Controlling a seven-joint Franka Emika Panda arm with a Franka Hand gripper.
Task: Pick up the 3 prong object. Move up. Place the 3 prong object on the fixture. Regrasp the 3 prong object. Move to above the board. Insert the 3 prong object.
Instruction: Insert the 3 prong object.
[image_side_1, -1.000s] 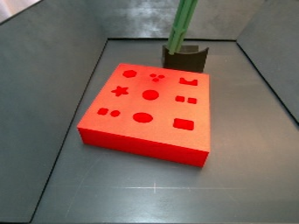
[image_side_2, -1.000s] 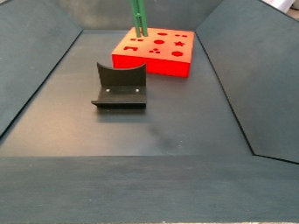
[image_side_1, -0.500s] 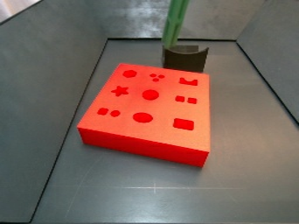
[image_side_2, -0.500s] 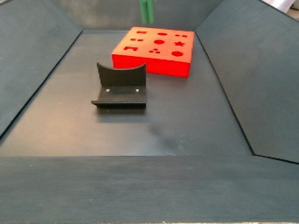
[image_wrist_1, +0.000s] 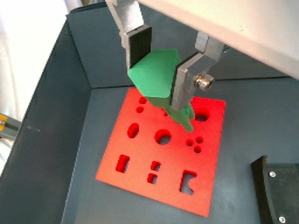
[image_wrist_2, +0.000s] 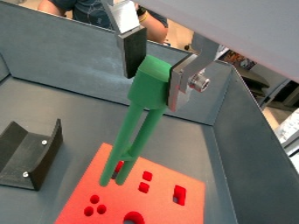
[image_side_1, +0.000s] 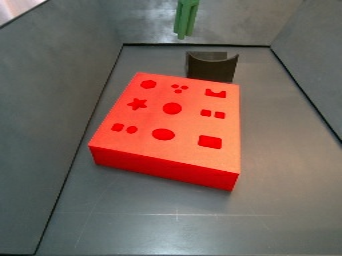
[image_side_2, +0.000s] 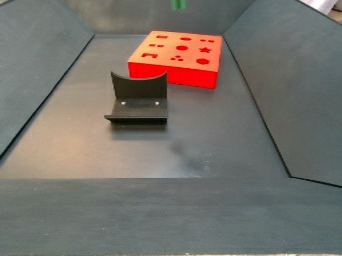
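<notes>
- The 3 prong object (image_wrist_2: 140, 122), a slim green plastic peg, is hanging prongs-down and somewhat tilted between the silver fingers (image_wrist_2: 131, 45) of the end effector (image_wrist_2: 158, 70), which is gripping its wider upper end; in both side views only its lower tip is showing at the top edge (image_side_1: 187, 16).
- The board (image_side_1: 171, 125), a thick red-orange square slab with darker circle, star and square cut-outs, is lying flat on the floor, below the peg and not touching it.
- The fixture (image_side_2: 138, 97), a dark L-shaped bracket on a base plate, is standing on the floor near the board, apart from it, with nothing resting on it.
</notes>
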